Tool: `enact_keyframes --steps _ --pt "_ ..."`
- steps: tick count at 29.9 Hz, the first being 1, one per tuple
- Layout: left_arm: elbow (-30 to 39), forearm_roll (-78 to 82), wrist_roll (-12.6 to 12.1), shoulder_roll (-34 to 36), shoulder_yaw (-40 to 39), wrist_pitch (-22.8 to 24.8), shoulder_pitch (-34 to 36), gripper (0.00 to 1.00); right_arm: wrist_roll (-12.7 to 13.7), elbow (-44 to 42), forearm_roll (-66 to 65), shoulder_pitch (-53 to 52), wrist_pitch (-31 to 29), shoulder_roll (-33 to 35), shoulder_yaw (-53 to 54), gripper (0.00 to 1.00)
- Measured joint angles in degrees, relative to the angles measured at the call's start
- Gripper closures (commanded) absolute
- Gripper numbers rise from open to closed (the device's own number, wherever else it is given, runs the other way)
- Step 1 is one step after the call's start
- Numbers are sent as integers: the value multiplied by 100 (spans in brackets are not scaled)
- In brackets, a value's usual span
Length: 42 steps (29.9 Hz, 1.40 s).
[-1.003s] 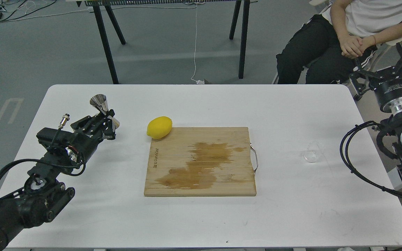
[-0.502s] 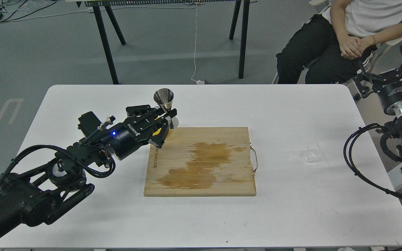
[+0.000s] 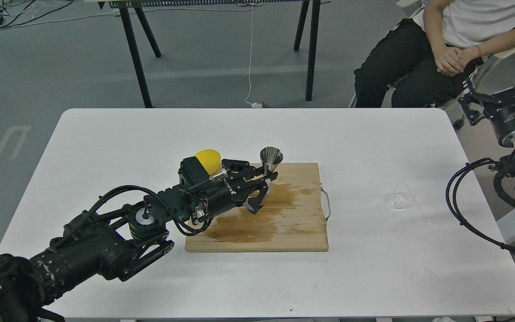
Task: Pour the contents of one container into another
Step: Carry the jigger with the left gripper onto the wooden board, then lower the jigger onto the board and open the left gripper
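My left gripper (image 3: pixel 261 188) is shut on a small steel jigger (image 3: pixel 271 160), held upright over the back middle of the wooden cutting board (image 3: pixel 297 232). The jigger's open cone faces up and its lower half sits between the fingers. Alone on the white table, to the right of the board, stands a small clear glass (image 3: pixel 398 199), far from both grippers. Off the table's right edge, at the upper right, my right gripper (image 3: pixel 499 89) stands open with nothing in it.
A yellow lemon (image 3: pixel 207 157) lies at the board's back left corner, partly hidden by my left arm. The board bears a wide wet brown stain (image 3: pixel 280 197) and a metal handle (image 3: pixel 327 203) on its right side. A seated person (image 3: pixel 454 40) is behind the table's back right.
My left arm has swept right with the jigger, from the table's left side to above the cutting board. The right gripper has shifted slightly.
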State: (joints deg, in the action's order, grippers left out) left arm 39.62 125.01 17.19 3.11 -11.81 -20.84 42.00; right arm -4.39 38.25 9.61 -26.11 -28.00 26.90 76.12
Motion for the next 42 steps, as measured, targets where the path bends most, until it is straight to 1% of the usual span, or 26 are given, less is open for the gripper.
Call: enact_keyframes --steps 3,7,11,17,25,28,30,31,39,40,42 --pt "-240 0 -21 -106 166 1 9 85 0 -11 0 0 0 31 0 1" --pt "-357 0 -70 -145 357 2 -21 81 0 -20 0 6 0 50 0 1" --pt "-407 -1 -105 -201 374 2 -40 79 0 -14 0 14 0 50 -8 1" --pt "-454 -1 -110 -221 342 -14 -45 72 0 -2 0 26 0 50 -10 1" --pt "-450 -1 -111 -248 313 -52 -58 69 2 -2 -1 39 0 50 -12 1" --pt "-447 -2 -111 -248 304 -85 -55 61 6 1 -2 41 0 50 -11 1" --pt "-447 -2 -111 -243 302 -94 -41 48 8 3 -2 41 0 50 -11 1" --pt "-447 -2 -111 -240 301 -105 -34 45 8 4 -2 41 0 50 -11 1" --pt "-445 -2 -105 -232 306 -209 -43 44 2 7 -1 40 0 51 -10 1" --pt "-443 -2 -104 -234 306 -213 -47 43 1 7 -1 40 0 51 -10 1" --pt "-438 -2 -102 -237 305 -218 -49 36 1 7 0 40 0 52 -9 1"
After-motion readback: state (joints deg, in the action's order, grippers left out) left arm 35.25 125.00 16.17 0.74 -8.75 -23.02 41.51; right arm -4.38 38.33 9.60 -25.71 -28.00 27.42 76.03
